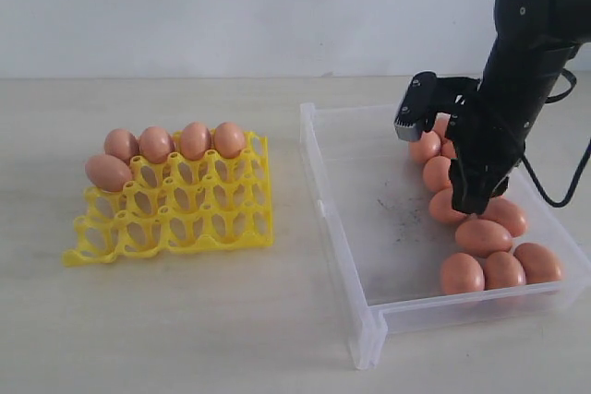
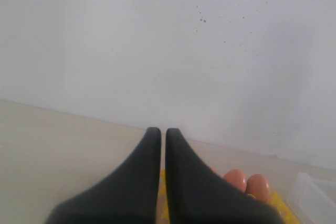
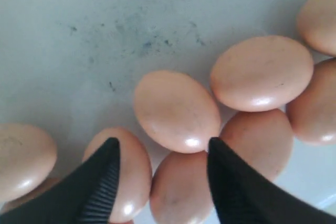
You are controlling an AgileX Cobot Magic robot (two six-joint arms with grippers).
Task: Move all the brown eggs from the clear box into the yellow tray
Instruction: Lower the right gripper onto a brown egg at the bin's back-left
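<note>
Several brown eggs (image 1: 482, 235) lie clustered along the right side of the clear box (image 1: 332, 219). My right gripper (image 1: 469, 202) hangs over that cluster, pointing down. In the right wrist view this gripper (image 3: 163, 145) is open, its two fingers standing apart just above the eggs, with one egg (image 3: 181, 192) below the gap and another (image 3: 176, 111) just beyond the tips; neither is gripped. The yellow tray (image 1: 185, 219) on the left holds several eggs (image 1: 194, 140) in its back row and left edge. My left gripper (image 2: 163, 130) is shut and empty, with the tray's eggs (image 2: 235, 179) past it.
The clear box's floor (image 1: 388, 219) is bare and scuffed on its left half. A pale tabletop (image 1: 185, 320) carries both containers, and a white wall rises behind. The right arm's cable (image 1: 554, 193) hangs over the box's right edge.
</note>
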